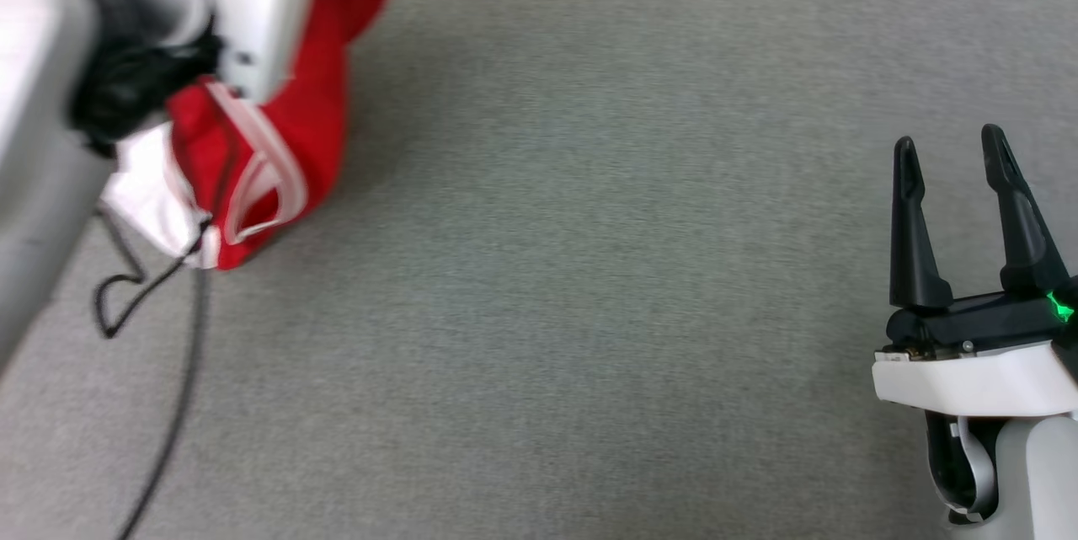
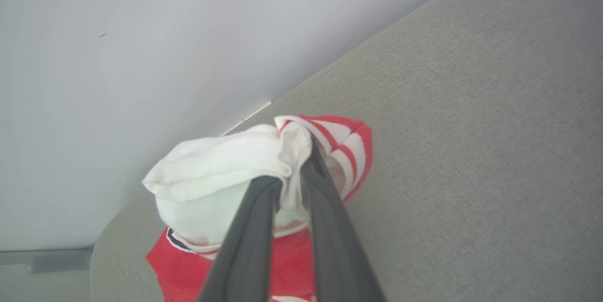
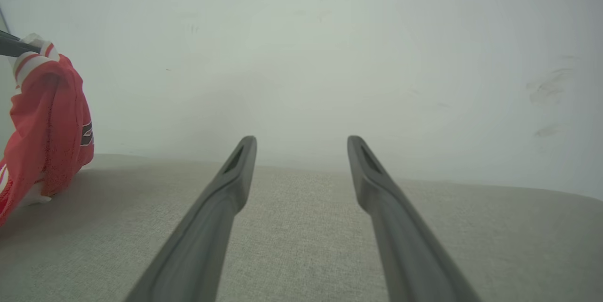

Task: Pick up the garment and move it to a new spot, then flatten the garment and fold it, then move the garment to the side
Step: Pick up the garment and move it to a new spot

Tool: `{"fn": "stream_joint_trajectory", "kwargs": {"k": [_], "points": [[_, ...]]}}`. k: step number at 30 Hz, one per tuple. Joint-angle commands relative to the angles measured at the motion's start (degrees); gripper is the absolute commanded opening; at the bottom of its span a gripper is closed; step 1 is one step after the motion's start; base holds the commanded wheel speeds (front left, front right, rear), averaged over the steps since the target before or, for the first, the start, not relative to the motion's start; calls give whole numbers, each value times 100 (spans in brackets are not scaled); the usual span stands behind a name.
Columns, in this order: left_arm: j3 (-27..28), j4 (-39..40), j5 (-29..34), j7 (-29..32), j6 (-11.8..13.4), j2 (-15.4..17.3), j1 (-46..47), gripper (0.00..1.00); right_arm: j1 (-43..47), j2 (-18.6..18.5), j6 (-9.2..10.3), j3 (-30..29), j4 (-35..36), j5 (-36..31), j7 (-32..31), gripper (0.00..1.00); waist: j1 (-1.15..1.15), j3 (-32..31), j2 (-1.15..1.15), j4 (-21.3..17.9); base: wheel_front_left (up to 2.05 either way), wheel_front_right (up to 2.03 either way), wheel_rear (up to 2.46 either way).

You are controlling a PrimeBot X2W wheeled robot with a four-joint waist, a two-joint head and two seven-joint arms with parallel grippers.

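The garment (image 1: pixel 278 144), red with white sleeves and red-and-white striped trim, hangs bunched at the upper left of the head view, its lower end touching the grey fabric surface (image 1: pixel 589 270). In the left wrist view my left gripper (image 2: pixel 294 170) is shut on a fold of white sleeve and striped trim of the garment (image 2: pixel 221 170). My pale left arm (image 1: pixel 244 9) covers the garment's top in the head view. My right gripper (image 1: pixel 947 161) stands open at the lower right, nothing between its fingers; in its own view the right gripper (image 3: pixel 301 144) points at the wall, with the garment (image 3: pixel 52 123) far left.
A black cable (image 1: pixel 181 371) trails from my left arm down over the surface at the left. A pale wall (image 3: pixel 330 47) rises behind the surface's far edge. Broad grey surface lies between the garment and my right gripper.
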State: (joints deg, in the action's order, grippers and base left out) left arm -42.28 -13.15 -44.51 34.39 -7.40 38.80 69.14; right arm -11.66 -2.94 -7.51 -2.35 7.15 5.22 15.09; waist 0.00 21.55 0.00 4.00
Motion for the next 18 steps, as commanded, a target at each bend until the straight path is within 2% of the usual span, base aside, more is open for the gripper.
{"fn": "stream_joint_trajectory", "kwargs": {"k": [1,9,18], "points": [[-209,93,53,30,0,-184,168,0,6,12,4,-14,-9,65,13,100,0,27,0,-208,0,0,0],[-1501,188,114,-122,0,-1072,783,0,-108,12,4,-66,-3,219,12,100,0,188,0,-676,0,0,0],[-2774,-382,-98,-747,0,-2091,1044,0,-191,11,4,-93,23,342,13,100,0,431,0,-1003,0,0,0]]}}
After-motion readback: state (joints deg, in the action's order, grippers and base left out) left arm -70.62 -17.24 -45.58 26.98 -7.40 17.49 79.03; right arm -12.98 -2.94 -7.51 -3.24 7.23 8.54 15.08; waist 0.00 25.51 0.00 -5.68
